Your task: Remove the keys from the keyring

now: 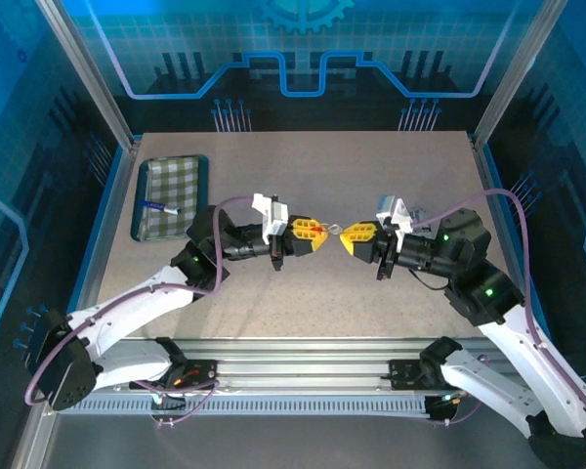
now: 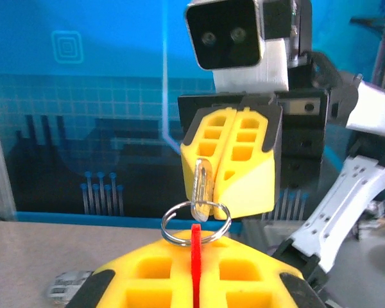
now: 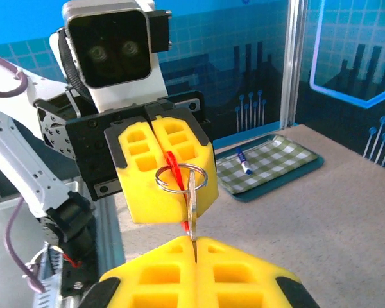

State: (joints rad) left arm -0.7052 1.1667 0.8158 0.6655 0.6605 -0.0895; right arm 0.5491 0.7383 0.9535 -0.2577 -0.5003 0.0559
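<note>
Red keyring [image 2: 196, 256] clenched in left hand [image 1: 322, 235]; key [image 3: 191, 215] clenched in right hand [image 1: 345, 238], silver ring [image 2: 163, 224] linking both.

Over the middle of the tabletop [image 1: 303, 303] the left gripper [image 1: 319, 235] and right gripper [image 1: 346, 237] stand tip to tip, clamped on the keyring [image 1: 335, 231] and key [image 2: 202, 192] that bridge their narrow gap: no way through. Bare surface lies open along the far edge and near-middle. The checked tray [image 1: 145, 195] with its pen [image 1: 159, 206] takes the far-left corner; the left arm [image 1: 146, 293] and right arm [image 1: 488, 293] slant in from the near corners
</note>
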